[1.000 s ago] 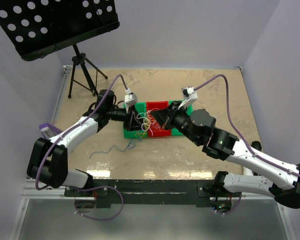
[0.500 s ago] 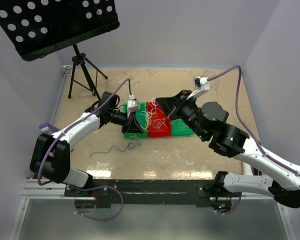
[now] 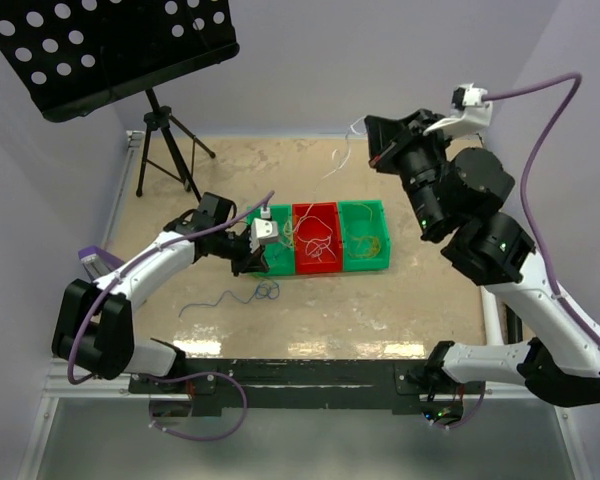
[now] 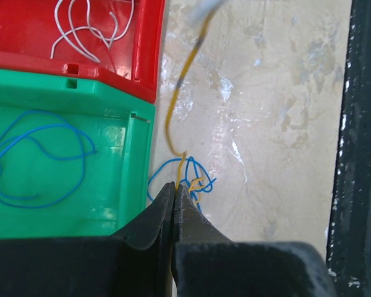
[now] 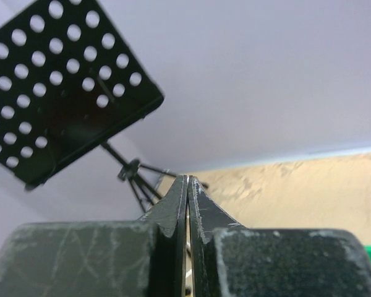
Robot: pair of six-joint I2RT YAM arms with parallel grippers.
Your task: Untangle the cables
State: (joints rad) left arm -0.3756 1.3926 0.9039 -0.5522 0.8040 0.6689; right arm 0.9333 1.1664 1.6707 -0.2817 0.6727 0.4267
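Left fingers (image 4: 173, 195) pressed shut, pinching the yellow cable (image 4: 167, 124) low over the counter (image 4: 266, 124), just beside the left green bin (image 4: 133, 154). Blue cable (image 3: 267, 291) lies snarled with the yellow at the fingertips. Right fingers (image 5: 185, 185) closed on a thin white cable (image 3: 343, 160), raised high over the far counter with the strand dangling. Red bin (image 4: 148, 43) holds white loops. Music stand (image 5: 55, 93) at the far left.

The right hand (image 3: 373, 148) is no longer down over the red bin (image 3: 317, 207). It now hangs high above the far side of the table, with a white cable (image 3: 345, 160) dangling from its closed tips. The left hand (image 3: 242, 260) has drawn back off the left green bin (image 3: 278, 268), toward that bin's near corner.
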